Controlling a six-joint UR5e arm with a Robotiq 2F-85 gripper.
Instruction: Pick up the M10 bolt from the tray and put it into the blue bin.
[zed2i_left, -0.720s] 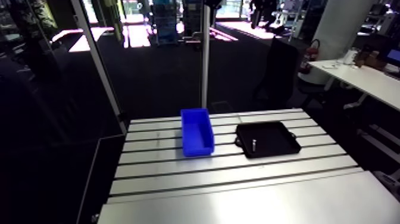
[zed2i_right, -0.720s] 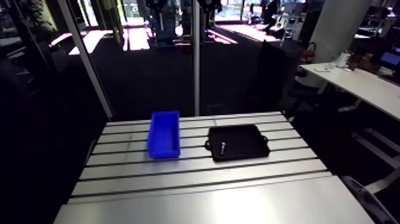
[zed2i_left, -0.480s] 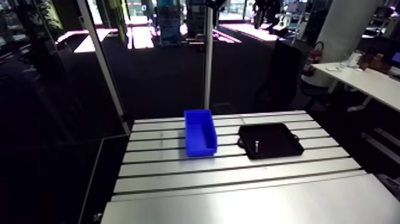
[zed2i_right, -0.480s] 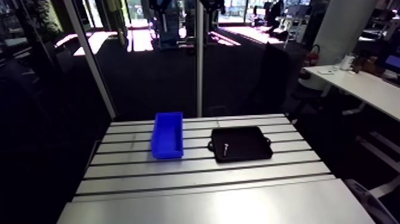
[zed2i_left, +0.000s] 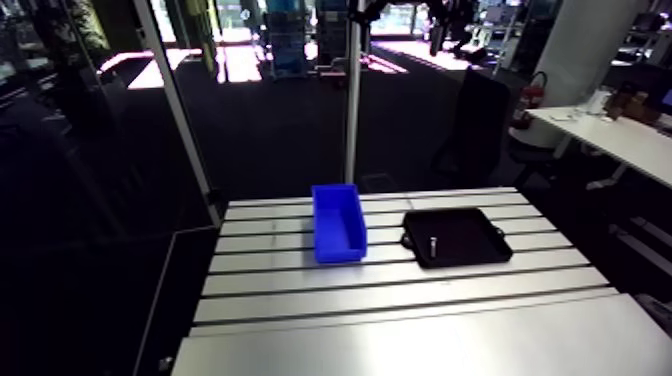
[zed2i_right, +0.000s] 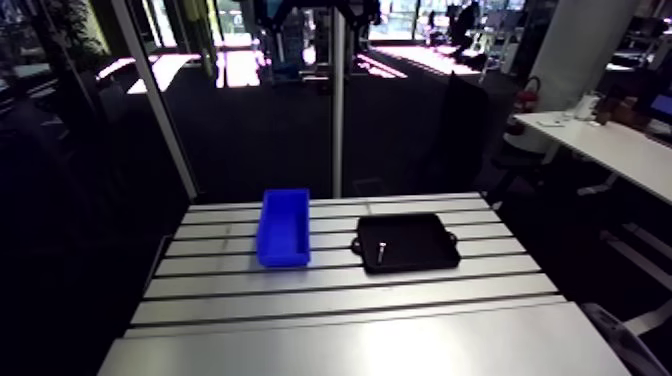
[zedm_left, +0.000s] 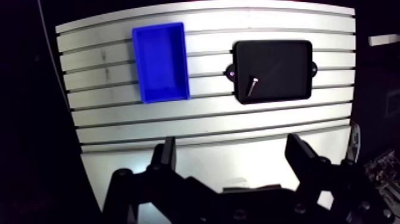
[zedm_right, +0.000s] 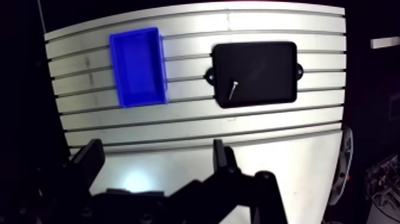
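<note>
Hanging high above the table (zedm_left: 208, 119), the gripper (zedm_left: 231, 146) gapes empty, well apart from the bolt (zedm_left: 252, 87), which lies in the tray (zedm_left: 286, 65) near its edge toward the bin (zedm_left: 159, 62) as earlier, nothing moved; only the arm view has shifted slightly.

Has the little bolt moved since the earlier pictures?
No. The bolt sits at the same spot in the black tray, near the side facing the blue bin; only the camera shifted.
</note>
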